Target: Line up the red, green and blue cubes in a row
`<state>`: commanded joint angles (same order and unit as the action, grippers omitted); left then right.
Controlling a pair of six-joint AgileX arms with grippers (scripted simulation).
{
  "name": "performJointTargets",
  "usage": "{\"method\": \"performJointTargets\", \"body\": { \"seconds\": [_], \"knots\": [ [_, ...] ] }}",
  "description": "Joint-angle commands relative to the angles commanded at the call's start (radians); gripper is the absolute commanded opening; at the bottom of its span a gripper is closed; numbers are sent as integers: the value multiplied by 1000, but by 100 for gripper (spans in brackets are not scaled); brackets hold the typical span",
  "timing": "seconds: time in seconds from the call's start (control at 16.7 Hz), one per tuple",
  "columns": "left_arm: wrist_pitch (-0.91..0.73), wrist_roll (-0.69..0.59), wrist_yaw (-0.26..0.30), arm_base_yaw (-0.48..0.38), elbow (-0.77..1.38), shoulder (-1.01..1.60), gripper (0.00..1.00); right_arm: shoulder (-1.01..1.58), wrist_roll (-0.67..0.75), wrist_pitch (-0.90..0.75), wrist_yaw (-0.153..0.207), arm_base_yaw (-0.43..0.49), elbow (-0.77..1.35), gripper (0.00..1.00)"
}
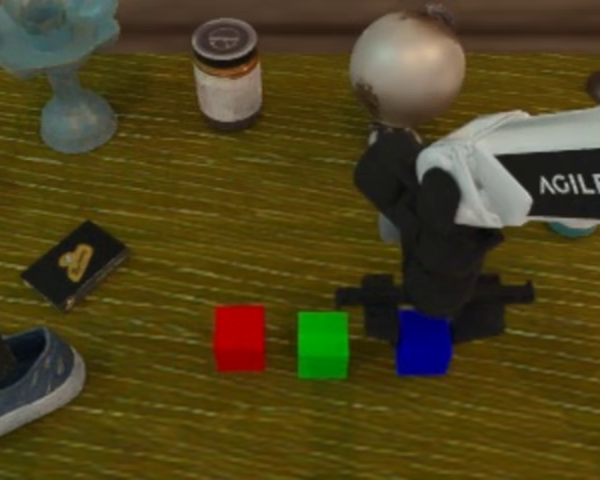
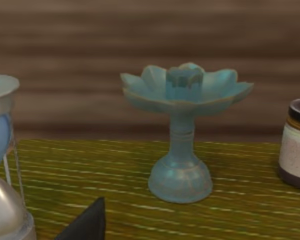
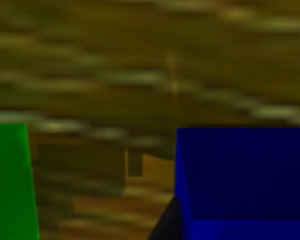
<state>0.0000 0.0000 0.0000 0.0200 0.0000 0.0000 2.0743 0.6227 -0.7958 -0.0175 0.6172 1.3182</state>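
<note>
Top view shows the red cube, the green cube and the blue cube standing in one row on the woven table, apart from each other, with a shoe and a black box at the near left. Just behind the blue cube is the right gripper, low over it, and its fingers are spread. Farther back stand a white jar, a blue stand and a silver globe; a dark finger of the left gripper is visible at the left edge.
</note>
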Motion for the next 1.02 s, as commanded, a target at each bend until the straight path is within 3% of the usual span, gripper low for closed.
{"method": "performJointTargets", "body": {
  "seconds": [0.24,0.3,0.84,1.02],
  "knots": [
    [0,0,0,0,0,0,100,0,0,0,0,0,0,98],
    [0,0,0,0,0,0,100,0,0,0,0,0,0,100],
    [0,0,0,0,0,0,100,-2,1,-4,0,-2,3,100],
    [0,0,0,0,0,0,100,-30,2,-76,1,2,47,100]
  ]
}}
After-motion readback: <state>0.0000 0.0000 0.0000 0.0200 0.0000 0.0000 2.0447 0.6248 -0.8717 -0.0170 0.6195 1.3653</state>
